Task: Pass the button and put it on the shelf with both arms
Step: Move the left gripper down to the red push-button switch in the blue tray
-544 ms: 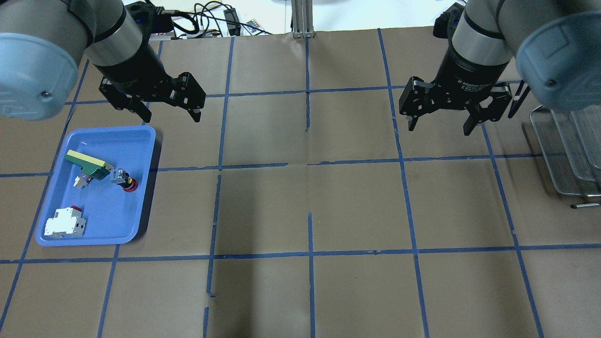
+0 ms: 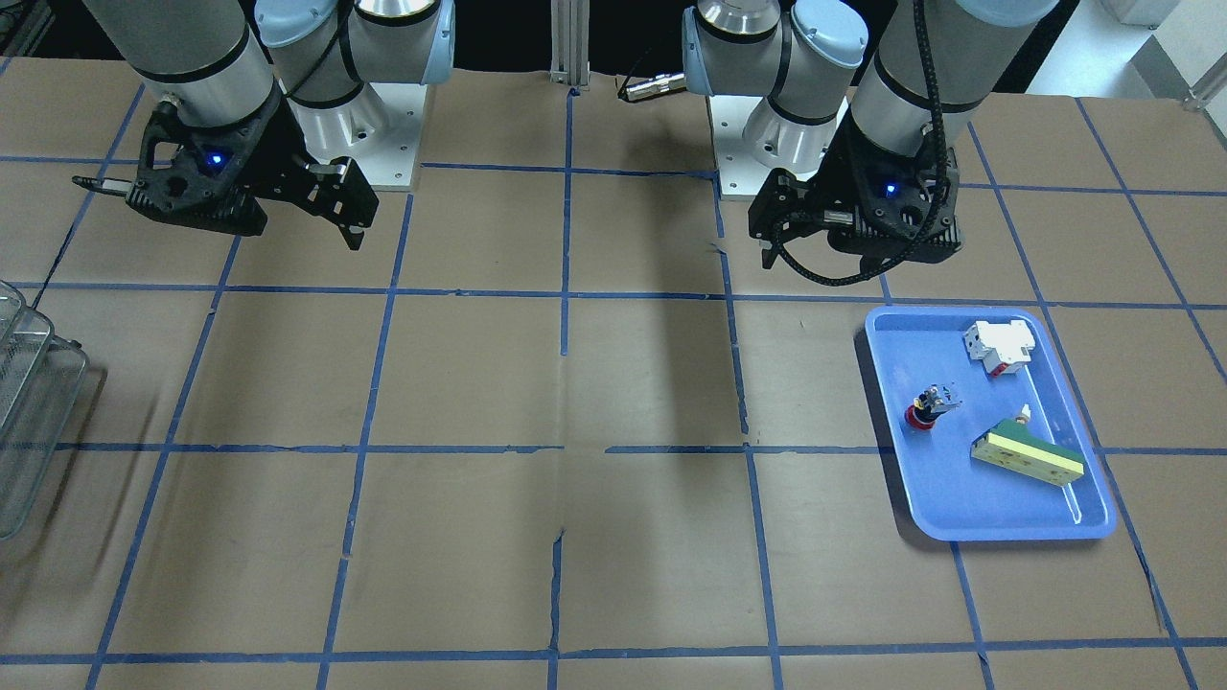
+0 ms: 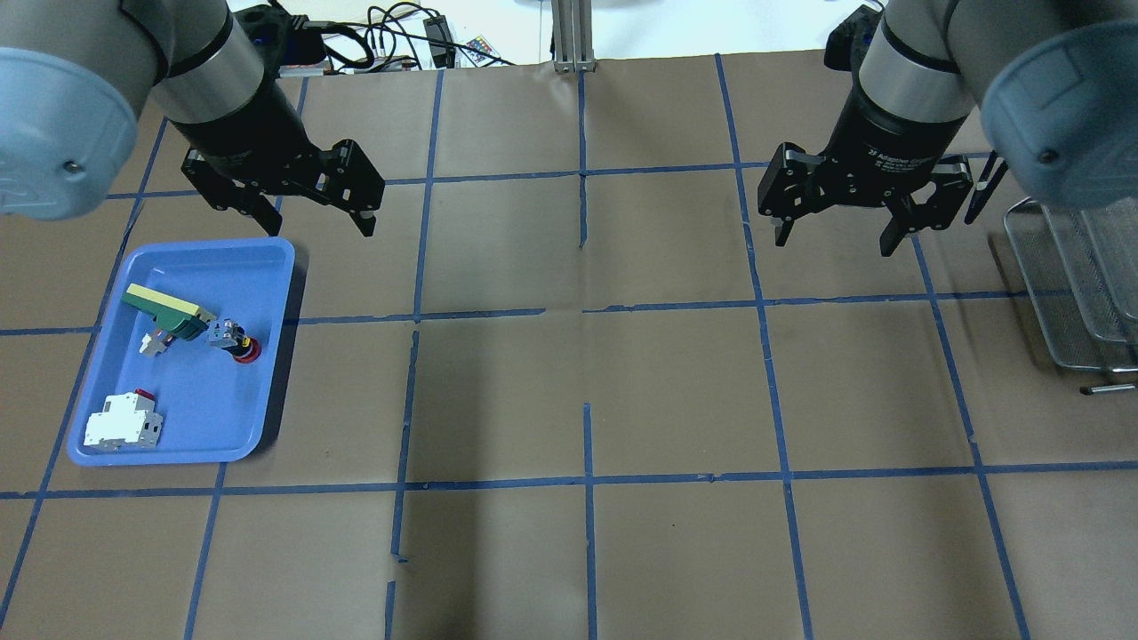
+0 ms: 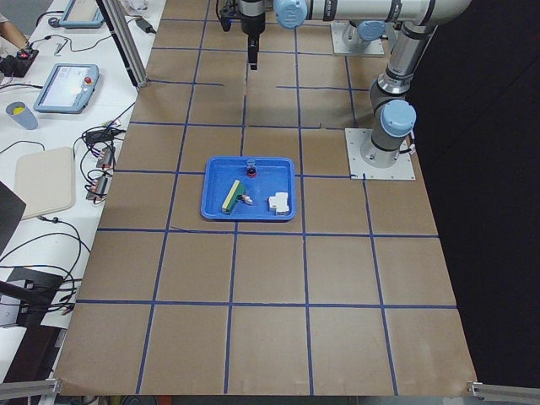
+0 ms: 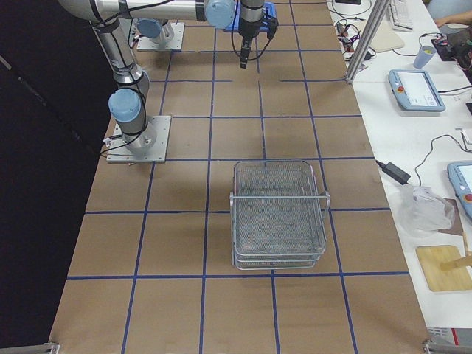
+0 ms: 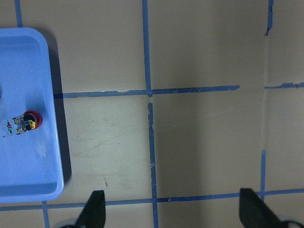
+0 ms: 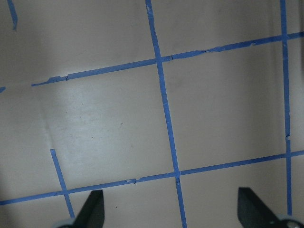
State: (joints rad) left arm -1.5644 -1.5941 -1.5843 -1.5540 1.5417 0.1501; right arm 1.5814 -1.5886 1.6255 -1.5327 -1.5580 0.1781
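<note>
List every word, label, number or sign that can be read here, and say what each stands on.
"Adaptive": white print on the black body above the right gripper, seen in the overhead view; the rest of that line is too small to read.
White switch block: any marking is too small to read.
Button: no readable text.
Pendant screen on the side bench: blurred, unreadable.

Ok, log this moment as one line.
left hand: open, empty, beside tray | right hand: open, empty | button: lying in tray, untouched | shelf: no button
</note>
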